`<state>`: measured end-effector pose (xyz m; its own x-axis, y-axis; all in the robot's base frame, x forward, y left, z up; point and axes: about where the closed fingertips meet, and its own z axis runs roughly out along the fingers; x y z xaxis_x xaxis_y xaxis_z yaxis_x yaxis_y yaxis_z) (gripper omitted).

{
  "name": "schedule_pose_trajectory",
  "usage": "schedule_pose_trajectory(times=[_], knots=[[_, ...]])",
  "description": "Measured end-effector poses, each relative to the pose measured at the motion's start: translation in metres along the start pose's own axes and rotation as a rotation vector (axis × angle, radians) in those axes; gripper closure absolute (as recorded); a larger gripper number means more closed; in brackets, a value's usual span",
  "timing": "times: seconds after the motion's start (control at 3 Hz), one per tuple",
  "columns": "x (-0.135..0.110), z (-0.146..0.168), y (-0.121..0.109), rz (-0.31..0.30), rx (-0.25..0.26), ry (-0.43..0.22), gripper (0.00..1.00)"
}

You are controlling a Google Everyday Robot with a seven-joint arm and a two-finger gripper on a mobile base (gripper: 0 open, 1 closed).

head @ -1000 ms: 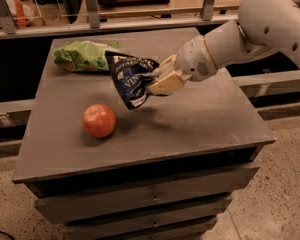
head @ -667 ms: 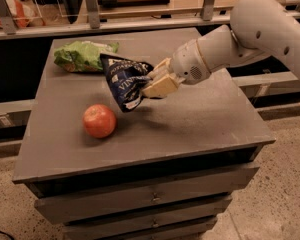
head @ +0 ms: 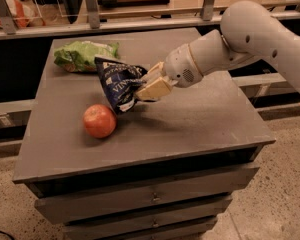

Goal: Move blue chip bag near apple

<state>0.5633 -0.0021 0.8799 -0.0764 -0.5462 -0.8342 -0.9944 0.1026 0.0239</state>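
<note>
The blue chip bag is dark navy with white lettering and hangs tilted just above the cabinet top, its lower end close to the surface. My gripper is opening at the bag's right side, reaching in from the right on a white arm. The apple is red-orange and sits on the cabinet top just below and left of the bag, a small gap apart.
A bright green snack bag lies at the back left of the grey cabinet top. The cabinet has drawers below. A rail and shelving run behind it. My white arm crosses the right side.
My gripper has carried the blue chip bag a little down and left, closer to the apple. The apple and green bag have not moved.
</note>
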Motion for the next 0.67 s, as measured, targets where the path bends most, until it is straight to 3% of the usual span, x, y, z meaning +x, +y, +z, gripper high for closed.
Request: schedule_pose_trajectory(times=[0.67], knots=[[-0.0022,0.0094,0.0018,0.014,-0.033,-0.014,0.36]])
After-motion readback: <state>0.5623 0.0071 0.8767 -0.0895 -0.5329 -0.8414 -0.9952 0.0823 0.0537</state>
